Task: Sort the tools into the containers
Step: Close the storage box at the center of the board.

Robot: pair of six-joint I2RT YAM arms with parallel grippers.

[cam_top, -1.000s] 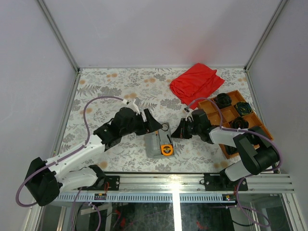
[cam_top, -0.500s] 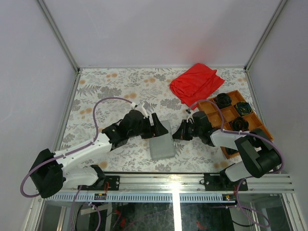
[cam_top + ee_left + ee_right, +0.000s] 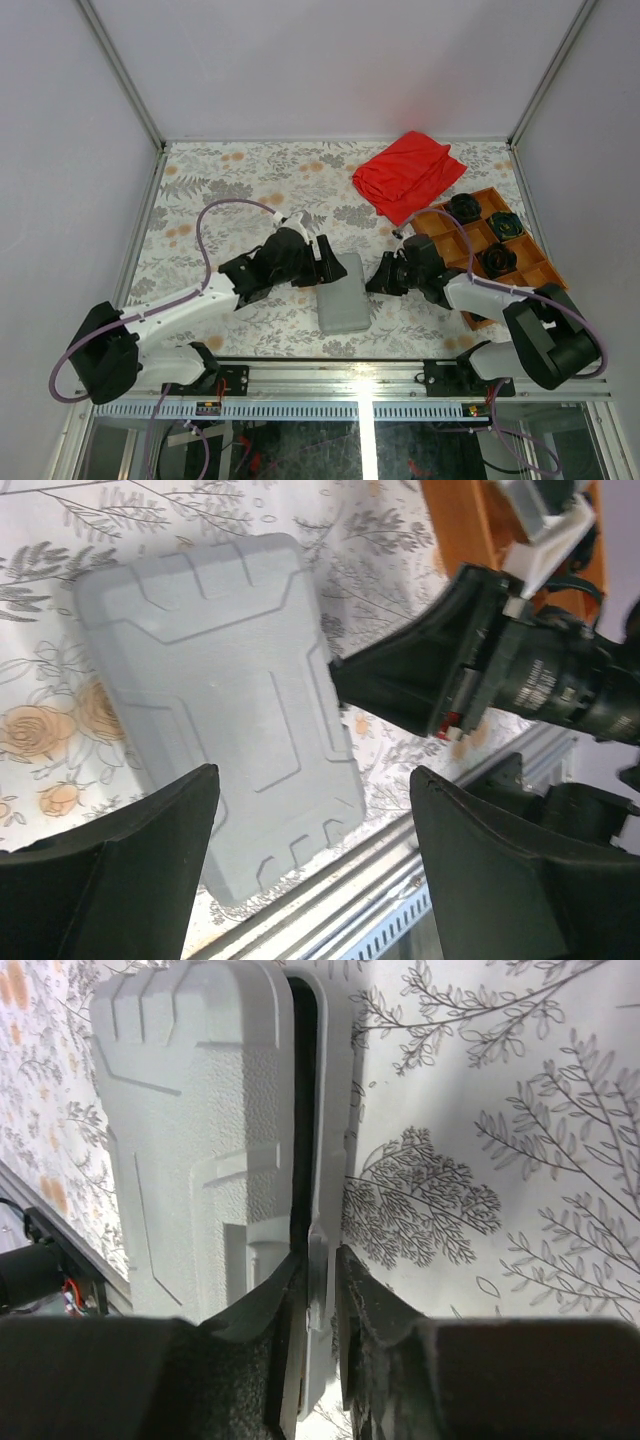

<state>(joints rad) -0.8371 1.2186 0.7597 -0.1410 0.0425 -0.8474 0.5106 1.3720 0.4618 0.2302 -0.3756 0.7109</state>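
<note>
The containers lie folded together as one flat grey case [image 3: 342, 297] [image 3: 220, 700] [image 3: 190, 1130] on the floral table, ribbed lid on top. The tools are hidden; none shows in any view. My left gripper [image 3: 325, 262] [image 3: 312, 775] hovers just left of and above the case, jaws wide open and empty. My right gripper [image 3: 378, 277] [image 3: 320, 1250] sits at the case's right edge. Its fingers stand narrowly parted around the thin rim of the lower tray [image 3: 330, 1110], with a slim gap on the right side. A dark slit remains between lid and tray there.
An orange-brown divided tray [image 3: 528, 252] with black round parts [image 3: 462, 208] stands to the right, under the right arm. A red cloth [image 3: 408, 172] lies at the back right. The metal rail [image 3: 360, 375] runs just in front of the case.
One second ago the case lay open with an orange tool showing; its lid has since come down. The left gripper moved right. The right jaws have parted slightly.
</note>
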